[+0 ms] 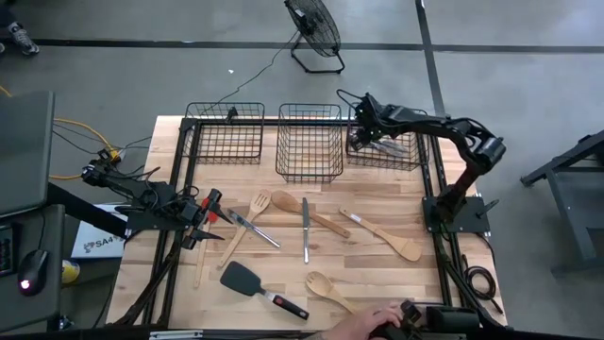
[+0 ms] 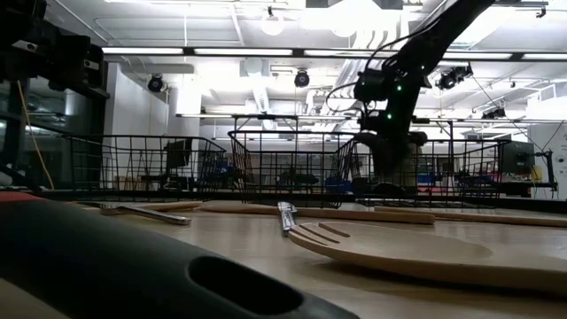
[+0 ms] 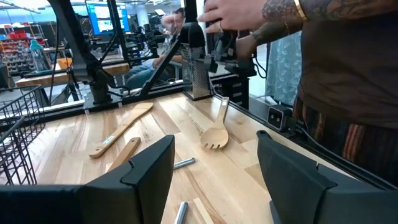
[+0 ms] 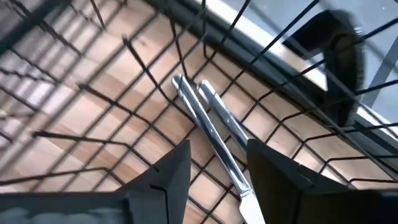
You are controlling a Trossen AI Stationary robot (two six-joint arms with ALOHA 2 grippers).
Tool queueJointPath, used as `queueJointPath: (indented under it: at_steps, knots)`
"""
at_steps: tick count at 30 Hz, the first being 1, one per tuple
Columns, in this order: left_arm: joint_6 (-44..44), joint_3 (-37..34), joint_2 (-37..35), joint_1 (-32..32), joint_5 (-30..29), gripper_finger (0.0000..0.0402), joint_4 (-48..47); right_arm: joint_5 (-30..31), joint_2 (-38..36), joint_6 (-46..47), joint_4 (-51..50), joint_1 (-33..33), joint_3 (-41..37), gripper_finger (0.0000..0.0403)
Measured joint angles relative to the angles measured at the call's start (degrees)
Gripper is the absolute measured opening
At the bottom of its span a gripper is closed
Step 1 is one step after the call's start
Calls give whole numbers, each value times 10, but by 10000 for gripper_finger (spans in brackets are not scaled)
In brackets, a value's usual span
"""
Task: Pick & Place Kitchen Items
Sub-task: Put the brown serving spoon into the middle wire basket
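Pale wooden spoons [image 1: 328, 287] and a black turner [image 1: 242, 277] lie nearest on the table [image 1: 377, 274], with a wooden fork [image 1: 247, 221] and metal knife [image 1: 305, 228] just beyond, beside the waiting, open-fingered left gripper [image 1: 209, 219]. Farthest back, the right gripper [image 1: 363, 135] hangs over the right-hand basket [image 1: 396, 151], fingers apart and gripping nothing, above two silver metal handles [image 4: 211, 127] lying inside.

Black turner [image 1: 243, 278], silver cutlery [image 4: 211, 127]

Right end effector [image 1: 363, 142] reaching far forward, fingers parted, left end effector [image 1: 209, 212] raised, open

three wire baskets [image 1: 309, 142], five wooden utensils [image 1: 381, 234]
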Motion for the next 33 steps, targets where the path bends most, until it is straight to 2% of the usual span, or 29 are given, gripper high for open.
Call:
queueJointPath:
  at_steps: [7,14,23,29,33]
  knots:
    - [0,0,0,0,0,227,0,-23,-46,54,4,10,0,147]
    - [0,0,0,0,0,227,0,-30,-91,68,4,39,0,146]
    - [0,0,0,0,0,227,0,-32,-143,58,-5,100,0,146]
    - [0,0,0,0,0,227,0,-72,-167,58,-33,148,0,146]
    - [0,0,0,0,0,227,0,-74,-176,58,-74,185,0,146]
